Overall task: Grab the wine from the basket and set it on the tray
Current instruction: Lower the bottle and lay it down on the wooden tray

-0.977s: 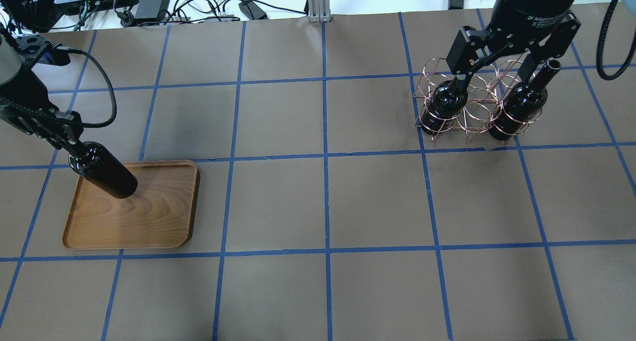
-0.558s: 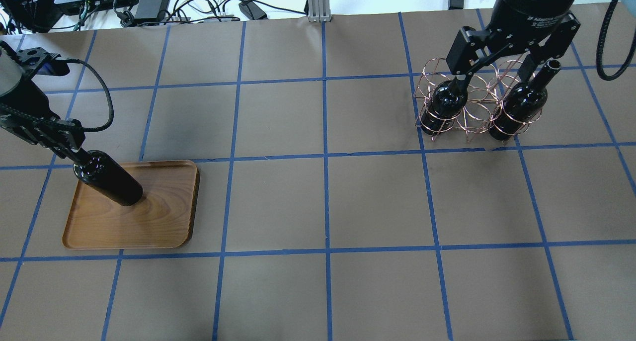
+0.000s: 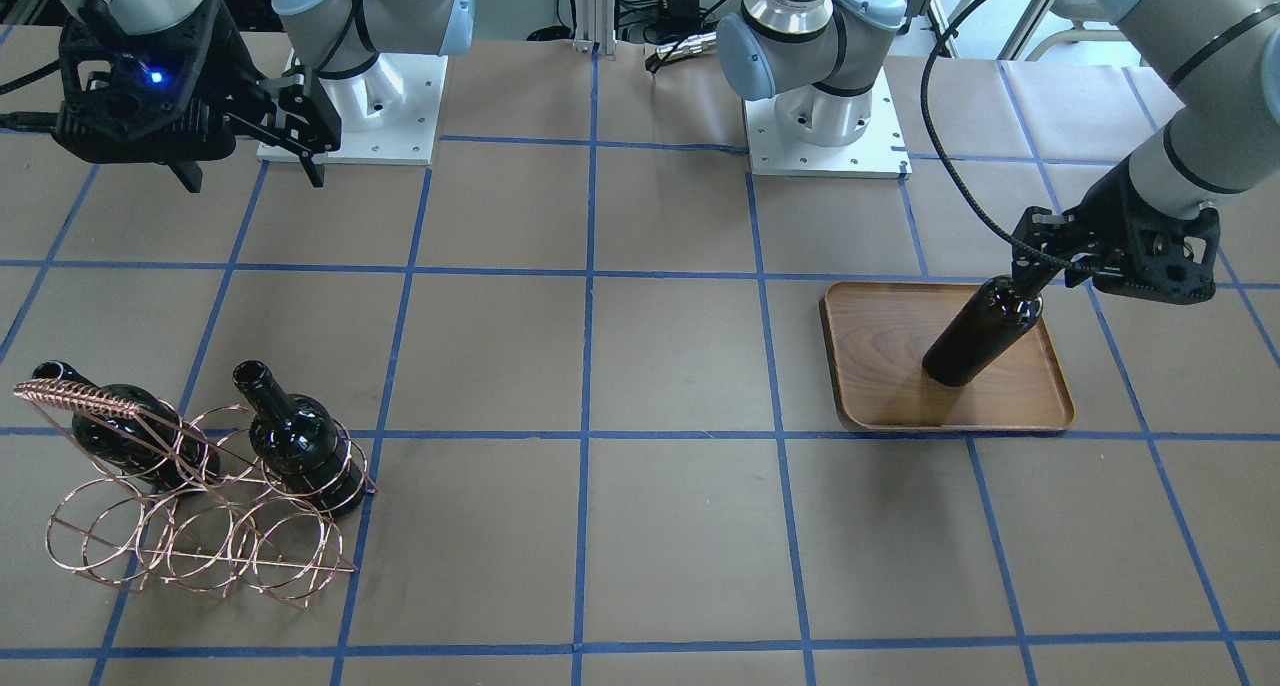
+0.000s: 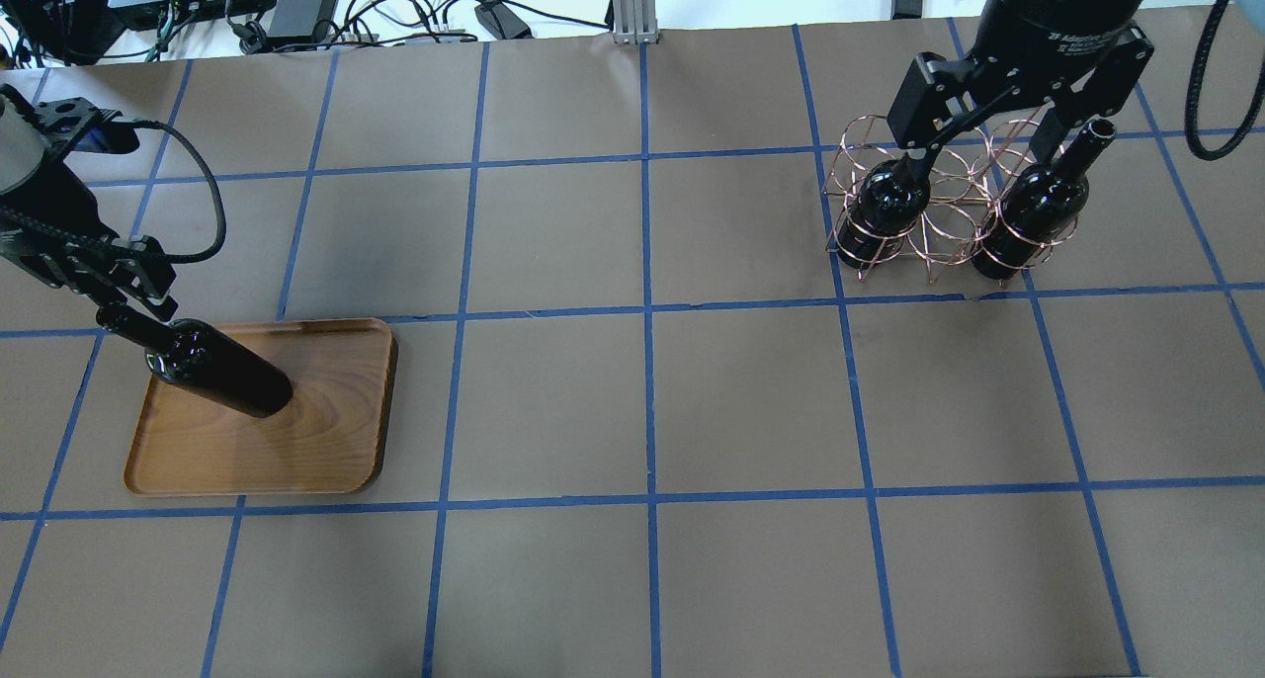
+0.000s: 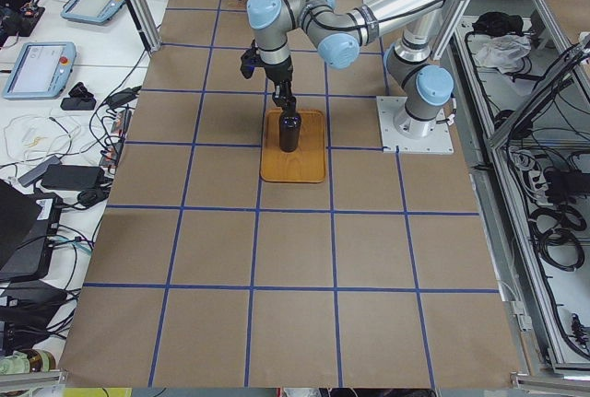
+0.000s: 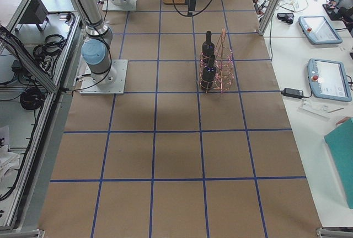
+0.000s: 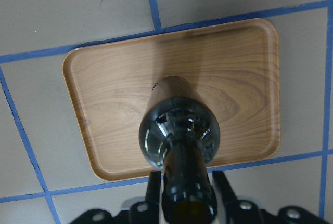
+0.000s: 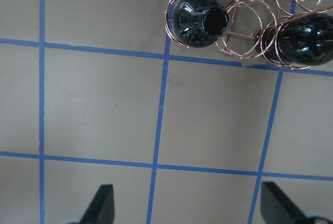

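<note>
Overhead exterior: left hand (image 4: 133, 314) straddles neck of wine (image 4: 225, 374) on tray (image 4: 326, 446).

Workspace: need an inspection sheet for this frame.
Surface: brown paper-covered table, blue tape grid.
Job's things: one wine bottle upright on the tray; two other bottles in the basket.
Clutter: nothing seen on the table.
Grippers: left gripper flanks the tray bottle's neck, grip unclear; right gripper open, clear of the basket.
Cables: black cable looped off each wrist.
Surroundings: teach pendants on side benches.
</note>
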Motion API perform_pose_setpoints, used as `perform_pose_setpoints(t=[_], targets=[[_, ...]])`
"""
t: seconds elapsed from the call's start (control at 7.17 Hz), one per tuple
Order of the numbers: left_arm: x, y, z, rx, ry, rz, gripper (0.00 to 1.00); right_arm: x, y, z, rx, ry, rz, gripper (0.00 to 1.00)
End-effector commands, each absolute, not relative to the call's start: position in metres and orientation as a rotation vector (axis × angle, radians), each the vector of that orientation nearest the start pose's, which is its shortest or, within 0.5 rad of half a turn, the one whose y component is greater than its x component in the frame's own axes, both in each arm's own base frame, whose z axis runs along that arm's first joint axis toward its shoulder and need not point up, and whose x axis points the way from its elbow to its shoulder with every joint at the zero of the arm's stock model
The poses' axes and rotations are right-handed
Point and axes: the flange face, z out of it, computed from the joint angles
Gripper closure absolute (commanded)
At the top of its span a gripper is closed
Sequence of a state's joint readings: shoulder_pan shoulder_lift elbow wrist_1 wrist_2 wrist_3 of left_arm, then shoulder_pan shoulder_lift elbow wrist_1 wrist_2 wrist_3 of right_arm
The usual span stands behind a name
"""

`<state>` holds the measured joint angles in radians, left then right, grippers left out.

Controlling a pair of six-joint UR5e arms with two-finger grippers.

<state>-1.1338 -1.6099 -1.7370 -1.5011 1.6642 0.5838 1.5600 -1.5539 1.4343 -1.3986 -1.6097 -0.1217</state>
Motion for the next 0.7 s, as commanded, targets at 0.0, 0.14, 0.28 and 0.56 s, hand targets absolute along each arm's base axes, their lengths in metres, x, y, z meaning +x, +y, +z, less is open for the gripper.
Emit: perform_pose_setpoints(t=[0.0,0.14,0.28,0.56], targets=[[0.084,-0.495,0.409,0.243,3.095,0.21,0.0,0.124,-0.492,0.53,-0.177,3.172,0.089,0.0],[0.077,-0.492,0.418,0.199,3.091,0.18,0.0,0.124,-0.492,0.53,-0.177,3.17,0.087,0.0],[0.06,-0.491,0.433,0.127,3.099,0.121,0.0,0.124,-0.492,0.53,-0.177,3.172,0.089,0.0],[-0.007,-0.481,0.481,0.084,3.126,-0.005,0.0,0.124,-0.492,0.53,-0.177,3.172,0.087,0.0]])
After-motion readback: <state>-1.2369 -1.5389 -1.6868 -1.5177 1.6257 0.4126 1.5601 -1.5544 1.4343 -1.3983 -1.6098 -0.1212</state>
